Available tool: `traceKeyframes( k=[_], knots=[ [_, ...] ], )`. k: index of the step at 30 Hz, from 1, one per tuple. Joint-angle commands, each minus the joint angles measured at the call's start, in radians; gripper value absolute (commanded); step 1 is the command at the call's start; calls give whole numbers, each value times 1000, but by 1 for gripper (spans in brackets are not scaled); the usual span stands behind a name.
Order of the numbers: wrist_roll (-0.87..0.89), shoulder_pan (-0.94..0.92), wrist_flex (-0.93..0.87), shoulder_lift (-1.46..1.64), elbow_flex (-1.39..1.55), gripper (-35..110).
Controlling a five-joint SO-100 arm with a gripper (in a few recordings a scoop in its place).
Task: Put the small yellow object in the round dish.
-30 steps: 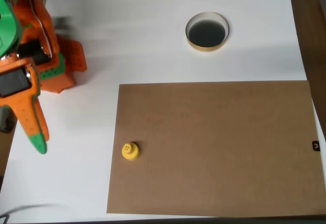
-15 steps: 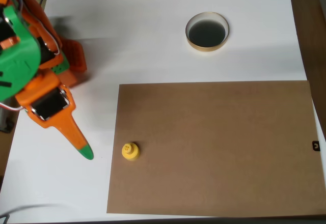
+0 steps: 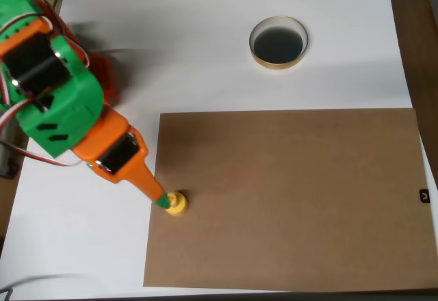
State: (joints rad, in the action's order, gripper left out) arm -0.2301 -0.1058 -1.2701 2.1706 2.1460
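Overhead view. A white table (image 3: 205, 61) is shown, with a brown rectangular board (image 3: 294, 198) laid flat across its near right portion. The small yellow object (image 3: 177, 204) is seen standing on the board, just inside the board's left edge and toward its near side. The round dish (image 3: 278, 42), with its dark inside and thin tan-gold rim, is placed on the bare table beyond the far edge of the board, well apart from the yellow object and to its right.

The orange and green arm (image 3: 58, 106) is extended from the far left of the picture, slanting down toward the board. The gripper (image 3: 161, 202) is seen at the left edge of the board, its green tip brought against the left side of the yellow object. Only one narrow orange finger (image 3: 146, 185) with a green end can be made out from above; how far the jaws are parted, and whether the yellow object is held between them, cannot be told. A small black tag (image 3: 424, 195) is visible at the board's right edge.
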Motion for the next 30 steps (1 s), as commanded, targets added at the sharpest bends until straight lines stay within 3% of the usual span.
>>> traceKeyframes(
  k=[1, 30],
  knots=[
    [5, 20, -11, -41, -87, 26],
    [51, 75, 58, -436, -212, 25]
  ],
)
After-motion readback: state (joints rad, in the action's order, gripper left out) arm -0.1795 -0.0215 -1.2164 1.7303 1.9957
